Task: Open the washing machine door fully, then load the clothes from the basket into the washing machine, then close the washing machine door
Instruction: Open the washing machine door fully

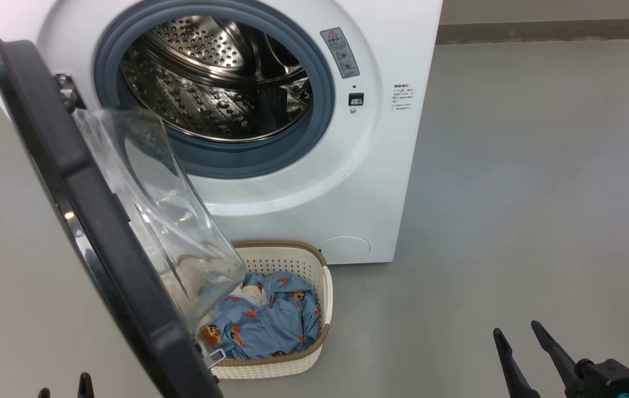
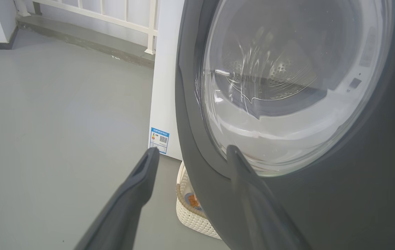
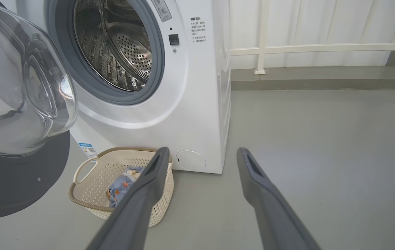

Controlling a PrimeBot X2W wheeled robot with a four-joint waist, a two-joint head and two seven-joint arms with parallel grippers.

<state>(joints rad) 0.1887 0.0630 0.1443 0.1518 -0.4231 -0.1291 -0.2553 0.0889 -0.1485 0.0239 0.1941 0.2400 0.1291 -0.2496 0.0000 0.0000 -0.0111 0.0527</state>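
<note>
Washing machine door (image 1: pixel 93 221) open; clothes (image 1: pixel 270 323) in basket (image 1: pixel 284 245), drum (image 1: pixel 209 83) empty; loading, closing pending. Left gripper (image 1: pixel 64 388), right gripper (image 1: pixel 516 328): spread, empty.

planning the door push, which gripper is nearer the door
Left. The left gripper sits by the washing machine door's outer rim; the right gripper hangs apart on its glass side.

floor (image 1: pixel 541 193): smooth grey | railing (image 3: pixel 322 48): white, on raised grey kerb (image 3: pixel 322 78) | light: even
</note>
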